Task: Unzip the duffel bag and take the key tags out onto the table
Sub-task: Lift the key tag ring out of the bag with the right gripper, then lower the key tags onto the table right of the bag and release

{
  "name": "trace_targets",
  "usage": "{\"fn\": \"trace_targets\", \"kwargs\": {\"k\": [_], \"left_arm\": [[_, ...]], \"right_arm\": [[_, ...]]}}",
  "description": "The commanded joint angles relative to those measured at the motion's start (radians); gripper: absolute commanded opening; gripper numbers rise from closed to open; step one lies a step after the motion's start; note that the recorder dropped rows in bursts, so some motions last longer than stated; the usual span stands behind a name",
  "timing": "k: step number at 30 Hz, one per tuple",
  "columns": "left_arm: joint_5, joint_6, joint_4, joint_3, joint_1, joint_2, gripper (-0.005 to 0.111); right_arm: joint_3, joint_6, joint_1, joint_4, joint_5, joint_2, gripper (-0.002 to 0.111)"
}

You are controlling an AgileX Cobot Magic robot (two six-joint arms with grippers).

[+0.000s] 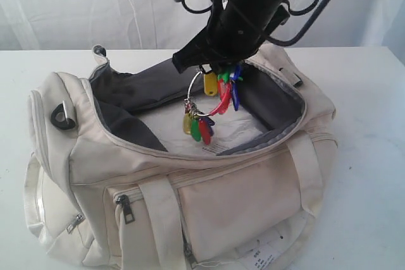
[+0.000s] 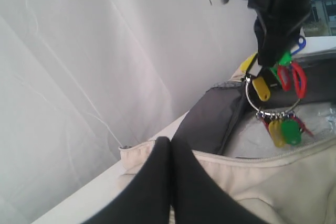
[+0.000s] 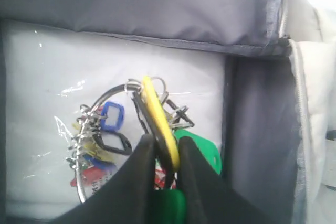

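Exterior view: duffel bag (image 1: 234, 200) sits on table (image 1: 370, 156), main zip undone, mouth gaping, dark grey lining exposed. White sheet (image 1: 243, 132) lies on the bag floor. Right gripper (image 1: 205, 67) reaches down from above over the opening. Its fingers are pinching the key tags (image 1: 218, 96) at the top of the bunch. Rest of the bunch hangs below on a metal ring (image 1: 195, 90) w/ red, blue, green and yellow tags, over the open mouth, not on the table. Can't tell if the lowest tags touch the sheet.

Right wrist view: right gripper (image 3: 164, 148) fingers are clamped either side of a yellow tag (image 3: 157, 116). Other tags and ring dangle beyond.

Left wrist view: left gripper (image 2: 169, 148) fingers are pressed together, nothing between them. It is positioned up in the air, away from the bag. Key tags (image 2: 281, 129) are visible hanging under the other arm.
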Motion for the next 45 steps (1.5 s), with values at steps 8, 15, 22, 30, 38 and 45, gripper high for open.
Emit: {"fn": "trace_targets", "kwargs": {"k": [8,15,22,30,38,45], "left_arm": [[-0.022,-0.004,-0.04,-0.02,-0.006,0.194,0.0],[0.127,-0.004,-0.086,-0.144,-0.006,0.373,0.0],[0.27,-0.011,-0.086,-0.259,-0.006,0.549,0.0],[0.347,-0.028,-0.099,-0.322,-0.006,0.623,0.0],[0.352,-0.028,-0.099,-0.325,-0.006,0.623,0.0],[0.352,-0.028,-0.099,-0.325,-0.006,0.623,0.0]], "right_arm": [[0.001,-0.045,-0.003,-0.024,0.094,-0.155,0.0],[0.005,-0.058,-0.003,-0.072,0.211,-0.235,0.0],[0.012,-0.058,-0.003,-0.102,0.252,-0.311,0.0],[0.197,-0.053,-0.003,-0.141,0.252,-0.437,0.0],[0.495,-0.003,-0.003,-0.194,0.252,-0.58,0.0],[0.758,0.135,-0.003,-0.361,0.123,-0.593,0.0]]}}
